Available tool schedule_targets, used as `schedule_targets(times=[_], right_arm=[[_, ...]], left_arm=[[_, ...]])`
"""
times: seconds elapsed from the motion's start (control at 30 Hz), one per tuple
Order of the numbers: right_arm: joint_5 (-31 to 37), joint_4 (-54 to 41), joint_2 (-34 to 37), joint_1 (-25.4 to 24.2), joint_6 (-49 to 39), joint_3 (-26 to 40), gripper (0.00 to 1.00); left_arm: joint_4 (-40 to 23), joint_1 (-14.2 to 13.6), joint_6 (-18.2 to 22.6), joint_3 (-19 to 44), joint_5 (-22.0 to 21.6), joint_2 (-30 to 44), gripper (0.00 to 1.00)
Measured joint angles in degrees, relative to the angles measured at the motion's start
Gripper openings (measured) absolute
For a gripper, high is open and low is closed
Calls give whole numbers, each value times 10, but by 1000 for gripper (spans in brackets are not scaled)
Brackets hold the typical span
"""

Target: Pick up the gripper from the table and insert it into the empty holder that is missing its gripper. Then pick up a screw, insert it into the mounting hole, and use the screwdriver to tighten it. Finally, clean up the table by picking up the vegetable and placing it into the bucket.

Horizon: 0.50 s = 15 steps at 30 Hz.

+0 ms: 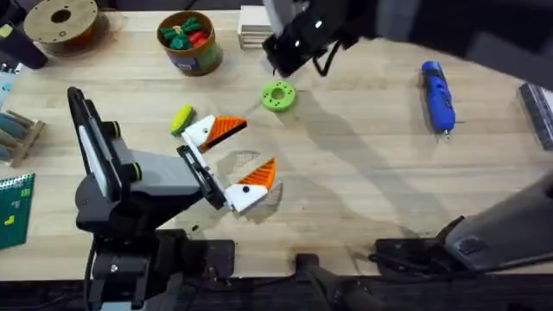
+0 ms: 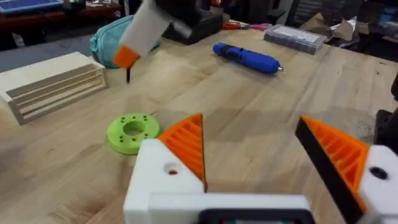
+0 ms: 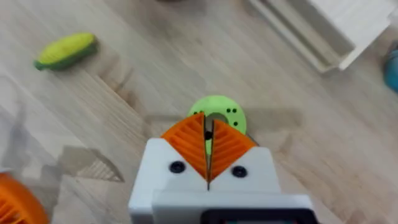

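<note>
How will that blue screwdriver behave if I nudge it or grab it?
The screwdriver is a smooth cylinder lying flat on the table, so a sideways push would probably roll it. It looks rigid and likely heavy for its size. Its glossy body may slip, so gripping across the thicker middle seems safest.

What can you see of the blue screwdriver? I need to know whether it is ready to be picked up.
The screwdriver is a bright blue cylinder, plastic by its look, with a narrower metal tip. It lies flat on the wooden table, on the right side of the overhead view, its tip pointing toward the arms' bases. Nothing touches it but the table, and neither claw is near it. In the left wrist view it lies beyond the green disc.
</note>
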Motion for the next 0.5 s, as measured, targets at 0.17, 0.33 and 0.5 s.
schedule_targets(times=[0.17, 0.33, 0.5], right_arm=[[0, -2, -57, 3, 0, 3, 5], [0, -64, -71, 29, -6, 46, 5], [0, -102, -71, 74, -15, 98, 5]], left_arm=[[0, 0, 0, 0, 0, 0, 927], [0, 0, 0, 0, 0, 0, 927], [0, 0, 0, 0, 0, 0, 927]])
